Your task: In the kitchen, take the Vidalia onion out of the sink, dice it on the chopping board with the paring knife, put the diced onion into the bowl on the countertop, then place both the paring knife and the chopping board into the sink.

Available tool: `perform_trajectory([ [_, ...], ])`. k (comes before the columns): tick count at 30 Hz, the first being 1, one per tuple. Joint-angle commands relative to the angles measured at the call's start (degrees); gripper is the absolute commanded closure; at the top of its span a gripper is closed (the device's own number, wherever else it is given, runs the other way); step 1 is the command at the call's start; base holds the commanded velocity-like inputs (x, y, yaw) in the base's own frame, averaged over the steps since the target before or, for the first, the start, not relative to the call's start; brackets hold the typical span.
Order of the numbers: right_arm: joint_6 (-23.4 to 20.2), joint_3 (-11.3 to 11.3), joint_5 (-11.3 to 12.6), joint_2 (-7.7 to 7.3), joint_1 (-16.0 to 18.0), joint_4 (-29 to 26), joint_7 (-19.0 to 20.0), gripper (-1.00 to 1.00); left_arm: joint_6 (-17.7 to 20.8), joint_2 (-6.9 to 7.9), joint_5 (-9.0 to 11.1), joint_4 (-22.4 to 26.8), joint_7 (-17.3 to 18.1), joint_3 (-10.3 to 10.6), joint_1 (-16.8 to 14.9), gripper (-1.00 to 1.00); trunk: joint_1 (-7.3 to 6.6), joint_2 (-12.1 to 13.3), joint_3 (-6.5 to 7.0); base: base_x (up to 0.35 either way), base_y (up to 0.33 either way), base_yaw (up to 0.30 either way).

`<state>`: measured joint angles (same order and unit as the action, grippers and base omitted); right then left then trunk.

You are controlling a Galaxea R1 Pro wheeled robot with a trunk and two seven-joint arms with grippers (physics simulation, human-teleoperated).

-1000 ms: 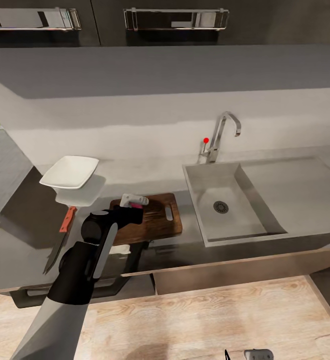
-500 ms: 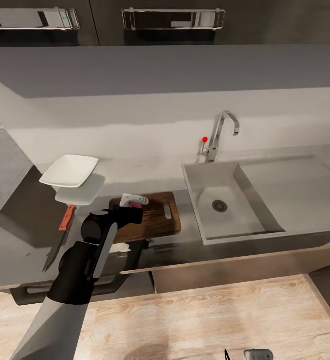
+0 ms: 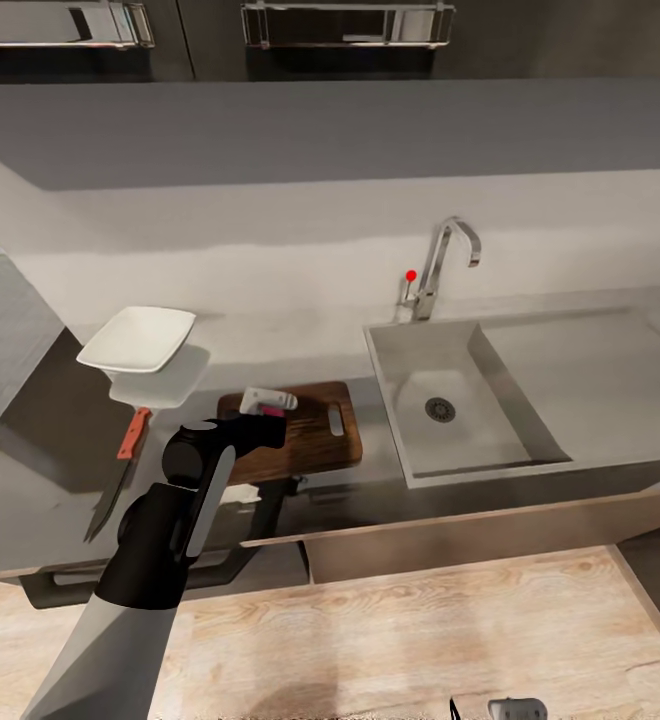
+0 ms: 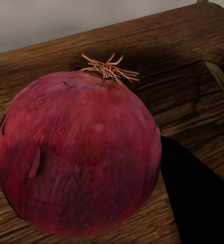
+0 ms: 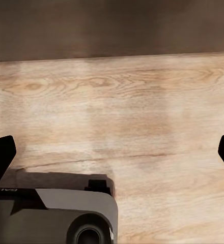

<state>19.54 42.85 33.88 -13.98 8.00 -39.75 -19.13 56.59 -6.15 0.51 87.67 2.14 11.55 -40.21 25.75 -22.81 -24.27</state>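
My left gripper point(image 3: 266, 402) is shut on the Vidalia onion point(image 3: 268, 410) over the left part of the chopping board point(image 3: 315, 440). In the left wrist view the dark red onion point(image 4: 81, 157) has its dry root tuft on top, a black finger point(image 4: 198, 195) against its side and the brown board point(image 4: 188, 96) close beneath. Whether it touches the board I cannot tell. The paring knife point(image 3: 120, 462) lies on the countertop point(image 3: 30, 500) left of the board, red handle toward the white bowl point(image 3: 138, 340). The sink point(image 3: 410, 385) sits to the right. My right gripper point(image 5: 112, 152) hangs open over the floor.
The chrome tap point(image 3: 438, 262) with a red dot stands behind the sink, and the drainboard point(image 3: 590, 380) stretches to its right. Wall cabinets hang above. Light wooden floor point(image 3: 420, 640) lies in front of the dark cabinets, with the robot's base point(image 5: 56, 216) in the right wrist view.
The head view has tilted a little, so everything sits slightly higher in the picture. The left arm and the onion keep the same place over the board.
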Motion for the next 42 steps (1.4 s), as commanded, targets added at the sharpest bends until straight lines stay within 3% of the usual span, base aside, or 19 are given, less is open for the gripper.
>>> perform_trajectory([
  [1,0.33,0.48,0.57,-0.09,0.08,-0.06,-0.38,-1.0,0.27,-0.01,-0.08,0.04,0.21,-0.04,-0.05,1.0,0.03,-0.11,-0.18,0.0,0.0,0.0],
  [14,0.33,0.48,0.57,-0.09,0.08,-0.06,-0.39,-1.0,0.27,-0.02,-0.08,0.0,0.22,-0.04,-0.05,1.0,0.03,-0.11,-1.29,0.0,0.0,0.0],
  [23,0.39,0.48,0.57,-0.09,0.08,-0.06,-0.38,-1.0,0.27,-0.01,-0.11,0.04,0.19,-0.04,-0.05,1.0,0.03,-0.11,-1.36,0.0,0.0,0.0],
  [42,0.41,0.48,0.57,-0.09,0.08,-0.06,-0.38,-1.0,0.27,-0.03,-0.33,0.12,0.15,-0.04,-0.05,1.0,0.03,-0.11,0.07,0.0,0.0,0.0],
])
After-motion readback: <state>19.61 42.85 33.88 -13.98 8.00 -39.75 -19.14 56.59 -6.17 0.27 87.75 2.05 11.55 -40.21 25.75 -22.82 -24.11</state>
